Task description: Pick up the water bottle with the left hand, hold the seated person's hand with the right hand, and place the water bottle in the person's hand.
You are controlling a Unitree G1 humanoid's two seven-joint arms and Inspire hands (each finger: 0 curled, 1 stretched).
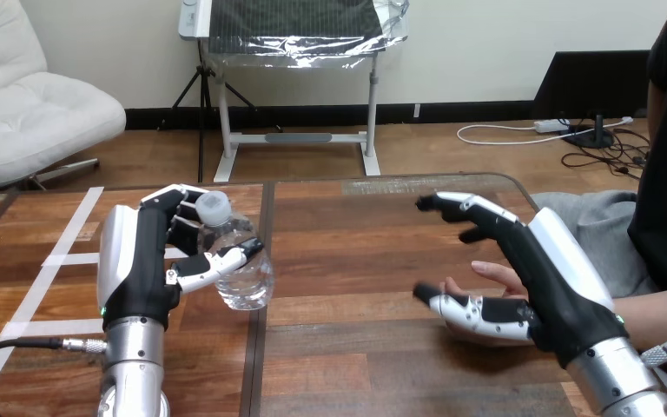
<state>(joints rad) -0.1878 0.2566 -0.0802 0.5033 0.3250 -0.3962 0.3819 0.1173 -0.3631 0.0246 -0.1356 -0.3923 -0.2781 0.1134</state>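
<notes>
Now the left hand [139, 261] wraps fingers and thumb round the bottle [245, 276], a clear, ribbed plastic cylinder with a white cap, held upright at the wooden table [356, 356]. Well right of the bottle, the right hand [549, 280] is spread wide, thumb under and straight fingers over the person's hand [497, 276], not closed on it.

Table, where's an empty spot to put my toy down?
The widest bare patch of table lies between the bottle in the left hand and the right hand. Crowded at the right: the right hand is open over the person's hand.
</notes>
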